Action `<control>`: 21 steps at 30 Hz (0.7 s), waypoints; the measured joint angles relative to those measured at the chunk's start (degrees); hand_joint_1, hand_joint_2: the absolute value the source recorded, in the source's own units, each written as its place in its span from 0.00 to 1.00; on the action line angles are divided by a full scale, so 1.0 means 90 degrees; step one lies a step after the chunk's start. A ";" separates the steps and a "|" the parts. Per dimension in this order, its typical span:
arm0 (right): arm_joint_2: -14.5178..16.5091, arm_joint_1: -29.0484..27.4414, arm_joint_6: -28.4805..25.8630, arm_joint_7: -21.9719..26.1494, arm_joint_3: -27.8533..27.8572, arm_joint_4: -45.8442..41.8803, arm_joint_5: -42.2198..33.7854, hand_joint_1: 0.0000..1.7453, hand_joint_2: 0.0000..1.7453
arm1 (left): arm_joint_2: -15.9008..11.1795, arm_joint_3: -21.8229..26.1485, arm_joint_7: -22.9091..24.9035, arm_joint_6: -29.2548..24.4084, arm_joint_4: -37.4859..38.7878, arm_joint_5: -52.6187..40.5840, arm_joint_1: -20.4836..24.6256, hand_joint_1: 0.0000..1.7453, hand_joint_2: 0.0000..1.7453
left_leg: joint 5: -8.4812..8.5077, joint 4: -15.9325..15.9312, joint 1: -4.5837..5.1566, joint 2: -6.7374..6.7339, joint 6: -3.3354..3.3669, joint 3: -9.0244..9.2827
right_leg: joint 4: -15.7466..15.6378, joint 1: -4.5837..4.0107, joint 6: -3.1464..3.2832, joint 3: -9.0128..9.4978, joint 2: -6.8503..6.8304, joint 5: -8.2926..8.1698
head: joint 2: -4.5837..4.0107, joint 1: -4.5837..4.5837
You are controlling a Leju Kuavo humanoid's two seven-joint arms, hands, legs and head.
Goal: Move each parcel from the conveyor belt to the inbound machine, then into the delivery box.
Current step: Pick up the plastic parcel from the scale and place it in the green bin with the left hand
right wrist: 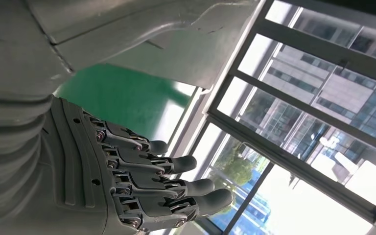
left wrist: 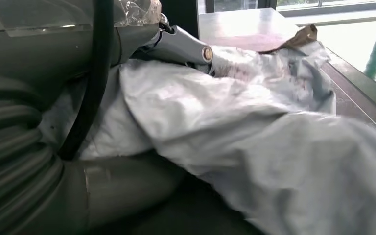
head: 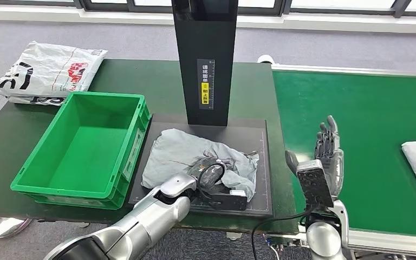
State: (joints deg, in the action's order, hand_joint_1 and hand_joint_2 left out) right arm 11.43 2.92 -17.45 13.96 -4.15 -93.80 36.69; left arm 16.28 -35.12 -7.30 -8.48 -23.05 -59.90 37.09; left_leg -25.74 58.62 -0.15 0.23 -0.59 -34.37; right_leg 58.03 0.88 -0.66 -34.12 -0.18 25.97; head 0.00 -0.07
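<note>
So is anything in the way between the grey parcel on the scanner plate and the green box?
Nothing visible. The grey parcel lies on the inbound machine's plate under the left hand, and the green box stands open right beside it; only the box's near wall must be cleared.

Beyond the left hand you see a white printed bag point(head: 46, 71) on the bench's point(head: 0, 141) far corner.
</note>
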 joint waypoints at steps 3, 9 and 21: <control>0.0031 -0.0020 0.0008 -0.0005 0.0049 -0.0065 0.0010 0.00 1.00 | 0.0007 0.0000 0.0000 0.0000 0.0021 -0.0001 0.0022 1.00 1.00 | 0.0001 0.0000 0.0000 -0.0004 -0.0001 0.0004 | 0.0000 0.0000 0.0000 0.0003 0.0004 -0.0001 | 0.0000 0.0000; 0.0064 -0.0040 0.0011 -0.0007 0.0095 -0.0115 0.0011 0.00 1.00 | 0.0020 0.0000 0.0000 0.0000 0.0052 -0.0001 0.0033 1.00 1.00 | -0.0001 0.0000 0.0000 -0.0004 -0.0002 0.0005 | 0.0000 0.0000 0.0000 0.0003 0.0006 0.0000 | 0.0000 0.0000; 0.0216 -0.0200 0.0176 0.0004 0.0270 -0.0317 0.0149 0.00 1.00 | 0.0039 0.0161 -0.0591 -0.1215 -0.0024 0.0566 -0.0008 1.00 1.00 | 0.0002 0.0000 0.0000 -0.0003 -0.0004 -0.0004 | 0.0001 0.0000 0.0001 -0.0007 0.0007 -0.0001 | 0.0000 0.0000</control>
State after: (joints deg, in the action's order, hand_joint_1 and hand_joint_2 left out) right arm 13.37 1.12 -15.87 14.00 -1.71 -96.65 38.03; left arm 16.63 -33.67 -12.62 -19.42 -23.27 -54.81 37.01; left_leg -25.72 58.63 -0.15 0.20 -0.62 -34.41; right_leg 58.03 0.88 -0.66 -34.18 -0.12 25.96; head 0.00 -0.07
